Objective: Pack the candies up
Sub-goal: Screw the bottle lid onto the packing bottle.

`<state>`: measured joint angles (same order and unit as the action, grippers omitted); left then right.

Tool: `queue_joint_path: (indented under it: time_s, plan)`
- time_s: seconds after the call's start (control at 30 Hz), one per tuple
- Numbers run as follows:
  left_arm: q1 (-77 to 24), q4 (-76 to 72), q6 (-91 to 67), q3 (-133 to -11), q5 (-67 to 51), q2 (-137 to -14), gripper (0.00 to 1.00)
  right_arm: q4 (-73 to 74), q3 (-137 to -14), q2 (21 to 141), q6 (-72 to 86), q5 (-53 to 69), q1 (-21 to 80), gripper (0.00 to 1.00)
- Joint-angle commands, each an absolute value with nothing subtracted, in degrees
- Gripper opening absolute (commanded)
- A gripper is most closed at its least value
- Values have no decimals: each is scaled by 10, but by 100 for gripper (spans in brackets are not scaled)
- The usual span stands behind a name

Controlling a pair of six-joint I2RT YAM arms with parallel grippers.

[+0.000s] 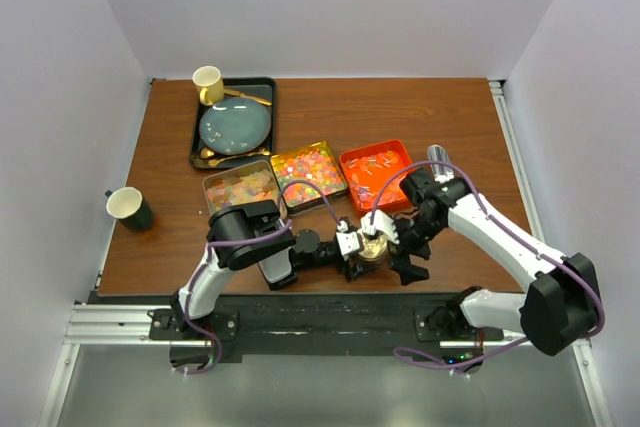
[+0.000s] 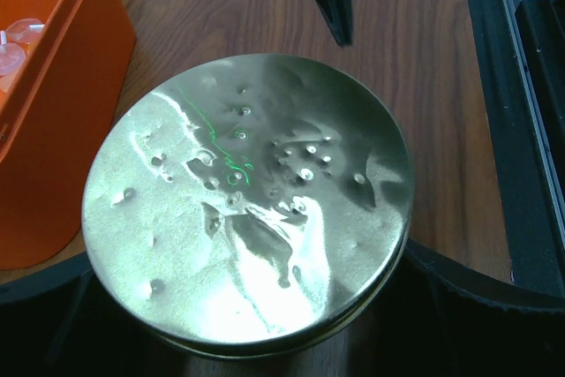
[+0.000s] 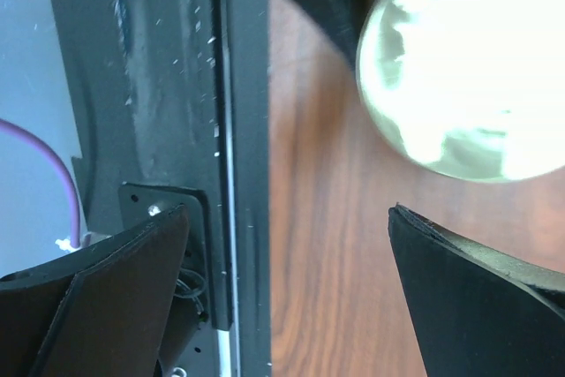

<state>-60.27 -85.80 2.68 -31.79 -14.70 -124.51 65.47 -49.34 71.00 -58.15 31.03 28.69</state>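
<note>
The candies lie in three open trays in the top view: pastel ones in a grey tray (image 1: 240, 188), bright multicolour ones in a gold tray (image 1: 309, 172), and red-white ones in an orange tray (image 1: 375, 169). The orange tray also shows in the left wrist view (image 2: 53, 112). My left gripper (image 1: 362, 249) (image 2: 256, 306) is closed around a gold round lid (image 2: 247, 200) on its tin, with one dark finger on each side, low over the table. My right gripper (image 1: 405, 259) (image 3: 287, 227) is open and empty just right of the lid (image 3: 468, 68), over the table's front edge.
A black tray (image 1: 232, 123) with a blue plate, gold cutlery and a yellow cup stands at the back left. A dark cup (image 1: 129, 207) stands at the left edge. A metal scoop (image 1: 437, 156) lies right of the orange tray. The black mounting rail (image 3: 168, 86) runs along the front.
</note>
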Motion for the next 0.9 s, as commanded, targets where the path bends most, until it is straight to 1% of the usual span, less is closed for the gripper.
queue_joint_path:
  time_s: [0.0,0.17,0.23,0.5,0.87]
  plan:
    - [-598,-727,105,-305,-116,-1286,0,664,-555,704,-563,313,281,99]
    - [-603,-719,122,-309,-91,-1291,0,637,-601,730,-555,325,280,99]
    - [-608,-704,131,-317,-62,-1290,0,611,-607,748,-548,332,281,99]
    - [-610,-671,124,-326,-93,-1286,0,570,-635,813,-556,361,282,99]
    - [-610,-666,118,-332,-95,-1293,0,531,-595,830,-570,351,288,96]
